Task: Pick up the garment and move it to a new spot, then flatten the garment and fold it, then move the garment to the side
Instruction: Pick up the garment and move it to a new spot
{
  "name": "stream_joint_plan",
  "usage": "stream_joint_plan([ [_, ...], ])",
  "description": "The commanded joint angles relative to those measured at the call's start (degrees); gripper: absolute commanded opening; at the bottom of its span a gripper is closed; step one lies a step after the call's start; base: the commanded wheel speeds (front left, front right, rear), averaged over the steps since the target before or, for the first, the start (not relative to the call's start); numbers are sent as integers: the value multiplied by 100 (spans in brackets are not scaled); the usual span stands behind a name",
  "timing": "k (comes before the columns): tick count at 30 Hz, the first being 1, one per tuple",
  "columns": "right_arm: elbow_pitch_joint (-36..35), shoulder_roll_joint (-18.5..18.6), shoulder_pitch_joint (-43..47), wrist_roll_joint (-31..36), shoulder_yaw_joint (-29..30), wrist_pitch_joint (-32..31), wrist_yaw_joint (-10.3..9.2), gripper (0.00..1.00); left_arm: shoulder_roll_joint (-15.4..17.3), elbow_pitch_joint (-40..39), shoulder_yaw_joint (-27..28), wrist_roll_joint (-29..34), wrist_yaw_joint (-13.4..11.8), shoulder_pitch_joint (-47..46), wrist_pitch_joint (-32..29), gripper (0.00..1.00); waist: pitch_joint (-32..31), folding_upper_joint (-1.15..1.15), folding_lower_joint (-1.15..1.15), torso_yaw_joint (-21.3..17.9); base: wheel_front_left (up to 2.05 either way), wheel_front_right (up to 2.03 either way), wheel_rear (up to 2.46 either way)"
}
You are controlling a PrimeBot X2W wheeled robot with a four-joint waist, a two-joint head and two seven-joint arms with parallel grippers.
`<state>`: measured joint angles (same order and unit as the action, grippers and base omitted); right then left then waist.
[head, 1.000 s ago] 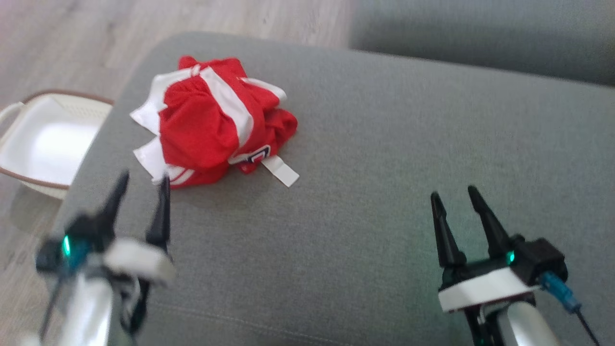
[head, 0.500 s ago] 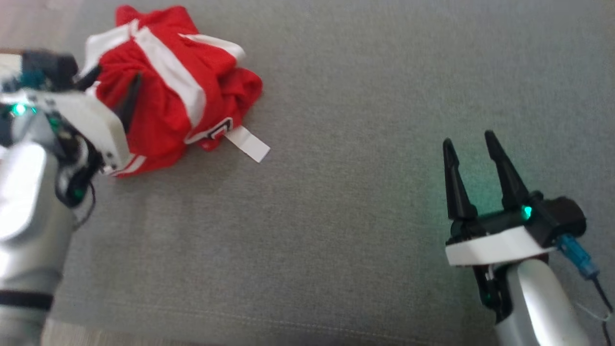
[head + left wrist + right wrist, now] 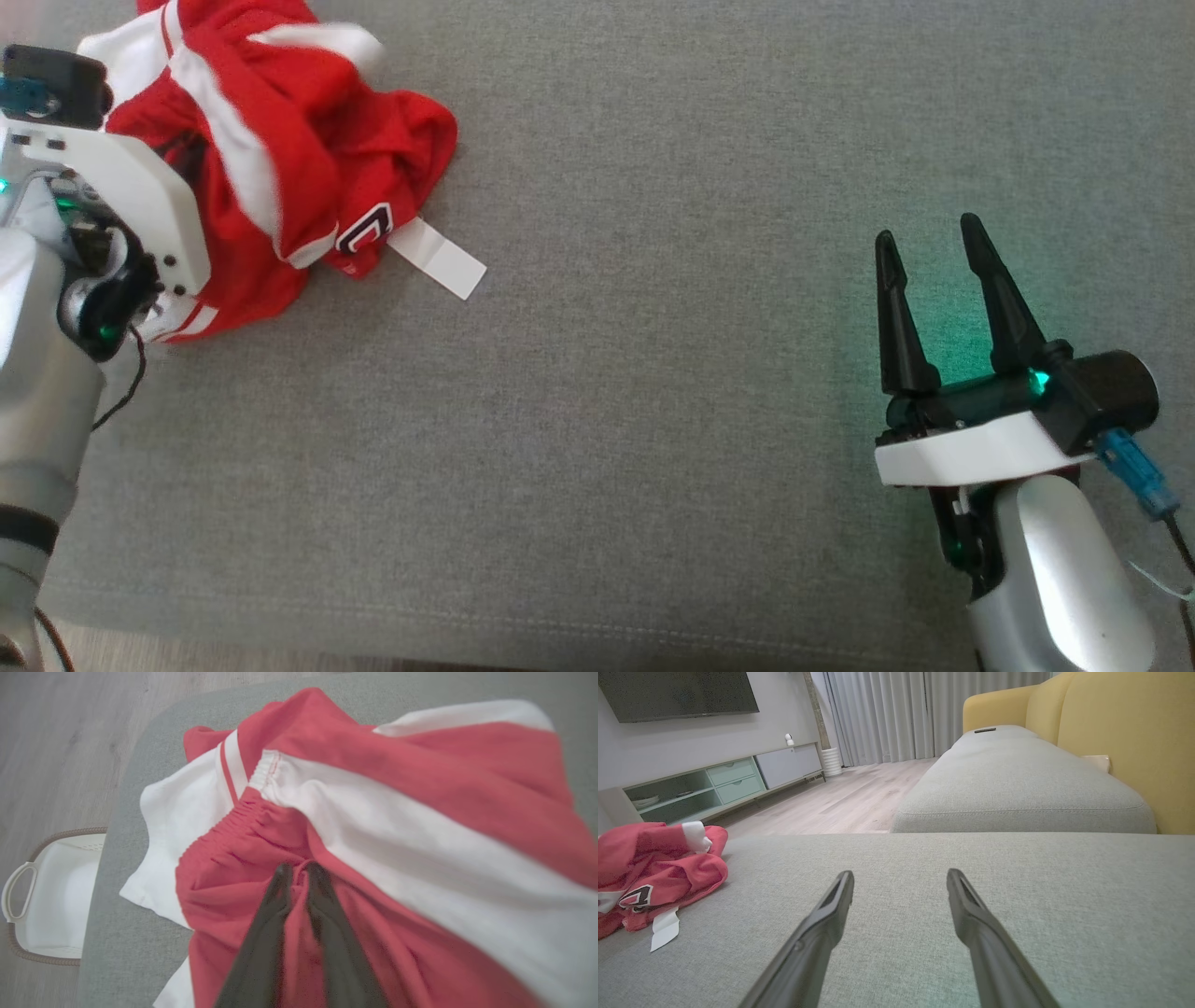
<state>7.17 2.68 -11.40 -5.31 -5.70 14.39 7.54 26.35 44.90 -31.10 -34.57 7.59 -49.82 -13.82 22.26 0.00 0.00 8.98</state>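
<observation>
Room: a living room lies beyond the far edge of the grey cushion [image 3: 653,420], with a wood floor [image 3: 840,798], grey curtains [image 3: 901,714], a wall screen [image 3: 682,693] and a low cabinet [image 3: 719,784].
Yellow backrest [image 3: 1125,742]: rises along the cushion's right side in the right wrist view.
Garment [image 3: 280,140]: red with white bands, bunched at the cushion's far left corner.
Basket [image 3: 56,896]: white, on the floor just off the cushion's left edge.
Right gripper [image 3: 929,230]: over the cushion's near right part, fingers spread apart and holding nothing.
Left gripper [image 3: 295,873]: at the cushion's left corner, fingers pressed nearly together and pinching a red fold of the garment.
Tag [image 3: 437,254]: a white strip flat on the cushion; any print is too small to read.
Writing: a patch [image 3: 366,229] on the garment reads "C".
</observation>
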Motion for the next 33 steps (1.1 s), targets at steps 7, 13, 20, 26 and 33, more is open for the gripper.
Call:
stream_joint_plan([
  [7, -79, 20, -69, -44, -170, 61, -5, 100, 384, -35, 101, -168, -10, -558, 793, 0, -282, 0, 0, 87, 0, 0, 0],
  [13, 15, 20, 65, -158, -160, 61, -5, 100, 437, -396, 80, -299, -10, -641, 1384, 0, -748, 0, 0, 165, 0, 0, 0],
  [20, 101, 20, 289, -267, -123, 61, -5, 100, 449, -1222, 231, -401, -101, -554, 1841, 0, -1253, 0, 0, 264, 0, 0, 0],
  [26, 117, 20, 433, -362, -136, 61, -5, 100, 362, -2133, 295, -519, -338, -264, 1915, 0, -1547, 0, 0, 262, 0, 0, 0],
  [33, 78, 20, 405, -438, -148, 61, -5, 100, -43, -3299, 301, -773, -751, 89, 1833, 0, -1637, 0, 0, 20, 0, 0, 0],
])
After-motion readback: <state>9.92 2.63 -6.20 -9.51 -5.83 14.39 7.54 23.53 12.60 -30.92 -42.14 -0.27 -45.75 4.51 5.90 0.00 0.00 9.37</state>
